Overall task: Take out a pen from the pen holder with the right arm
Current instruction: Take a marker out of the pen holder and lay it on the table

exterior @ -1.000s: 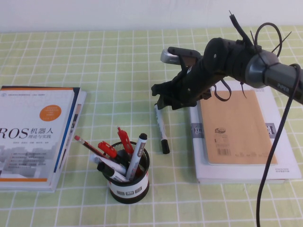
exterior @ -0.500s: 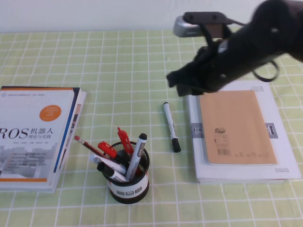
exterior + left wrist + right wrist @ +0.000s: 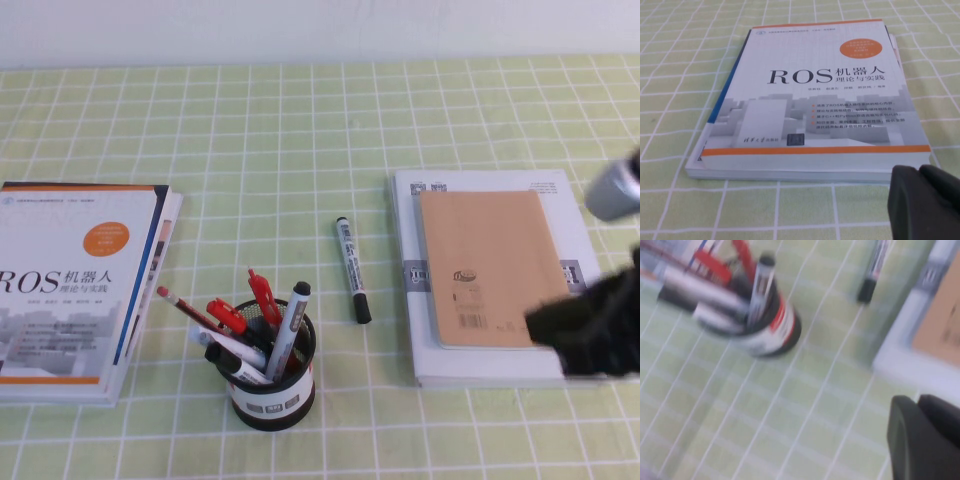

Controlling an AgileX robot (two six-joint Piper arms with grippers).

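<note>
High view has the right gripper [image 3: 550, 322] closed on nothing at lower right, the left gripper [image 3: 917, 175] (seen only in its own wrist view) closed near the ROS book [image 3: 70, 290], one pen [image 3: 352, 270] lying centre-frame outside the pen holder [image 3: 272, 385], so removal looks done.

The right arm [image 3: 592, 330], at the right edge of the high view, is a blurred matte black bulk with a grey metal cylinder [image 3: 615, 190] above it. The right end effector [image 3: 918, 405] shows two smooth, rounded black fingers [image 3: 940, 440] meeting at a thin seam. The left end effector [image 3: 919, 175], in its own wrist view, looks alike.
</note>
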